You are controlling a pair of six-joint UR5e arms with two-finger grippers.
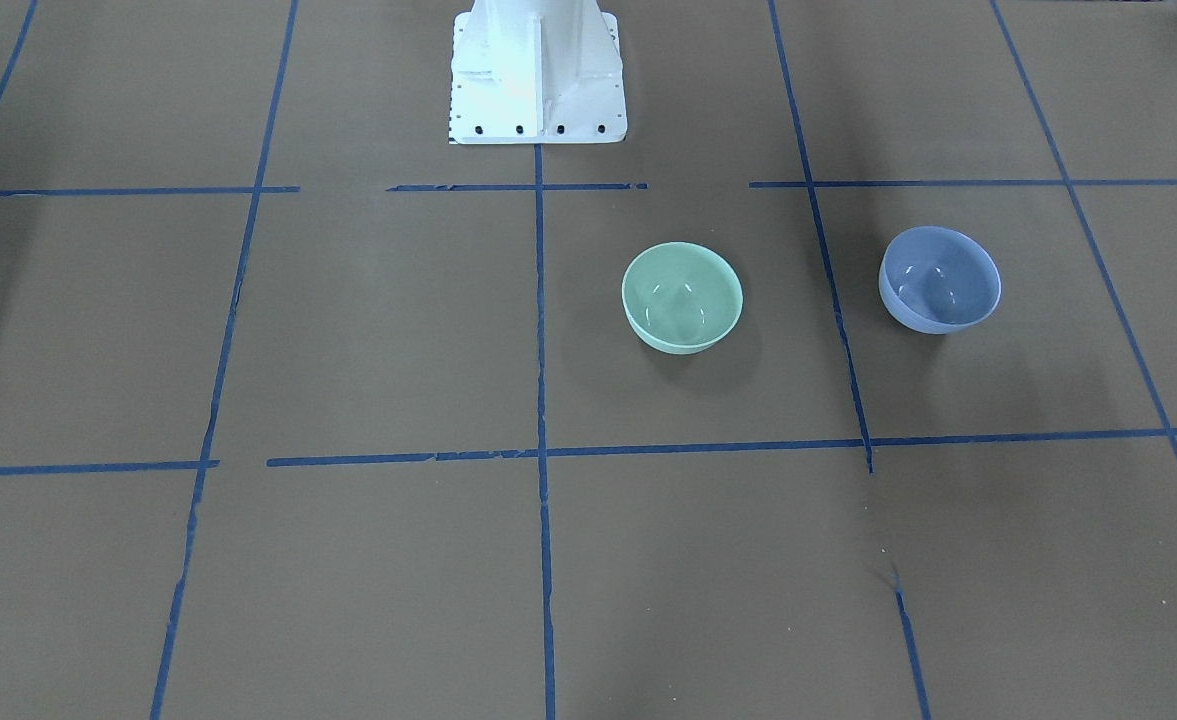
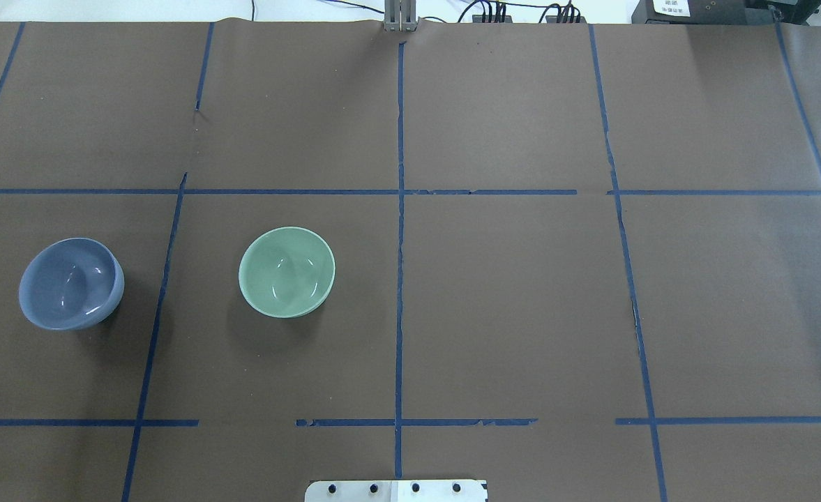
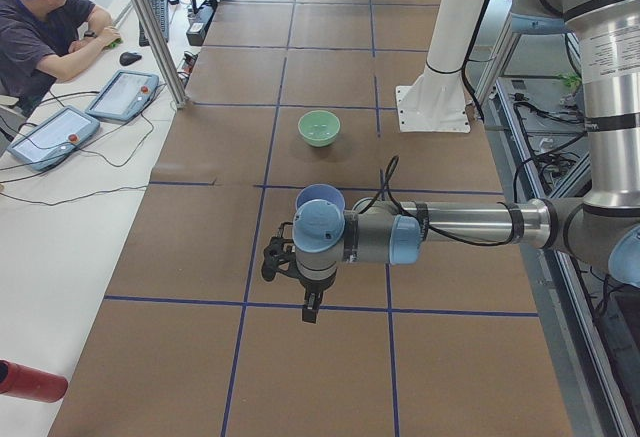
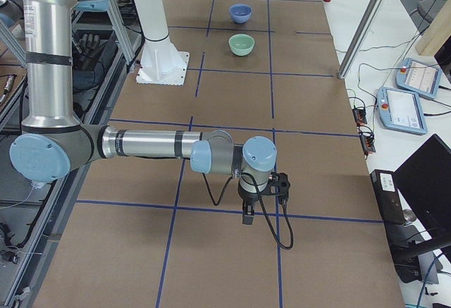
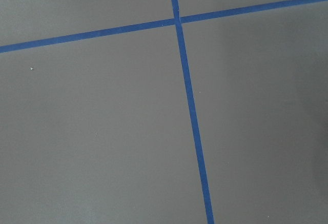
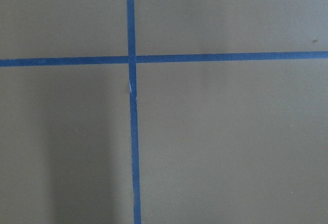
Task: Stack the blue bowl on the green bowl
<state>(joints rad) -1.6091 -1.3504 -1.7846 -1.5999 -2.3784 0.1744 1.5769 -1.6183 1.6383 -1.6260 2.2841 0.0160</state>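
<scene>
We see the small, round, glossy periwinkle-blue bowl [image 2: 70, 283] standing mouth up on the table, at the far left of the overhead view and a little below mid-height. In the front-facing view the blue bowl [image 1: 939, 279] lies right of centre, in the upper half of the frame.

To its right in the overhead view stands the small, round, glossy mint-green bowl [image 2: 287, 272], also mouth up. The two bowls are apart, with one blue tape line running between them. In the front-facing view the green bowl [image 1: 682, 297] sits just right of the middle tape line.

Both bowls rest on a wide table covered in brown paper [image 2: 508, 300], which blue tape lines [image 2: 400, 279] mark into large squares. The foot of a white metal post stands at the top centre of the front-facing view.

In the left side view the near arm reaches across the lower middle of the frame. The left gripper [image 3: 311, 312] points down above the table, and the blue bowl [image 3: 320, 197] peeks out just behind the wrist. We cannot tell how its jaws stand.

In the right side view the right gripper [image 4: 248, 216] hangs pointing down in the lower middle. It is well apart from both bowls, which show small at the top of the frame. We cannot tell how its jaws stand either.

Each wrist view shows only brown paper and a crossing of blue tape. A seated person in a dark shirt [image 3: 40, 27] occupies the upper left of the left side view.
</scene>
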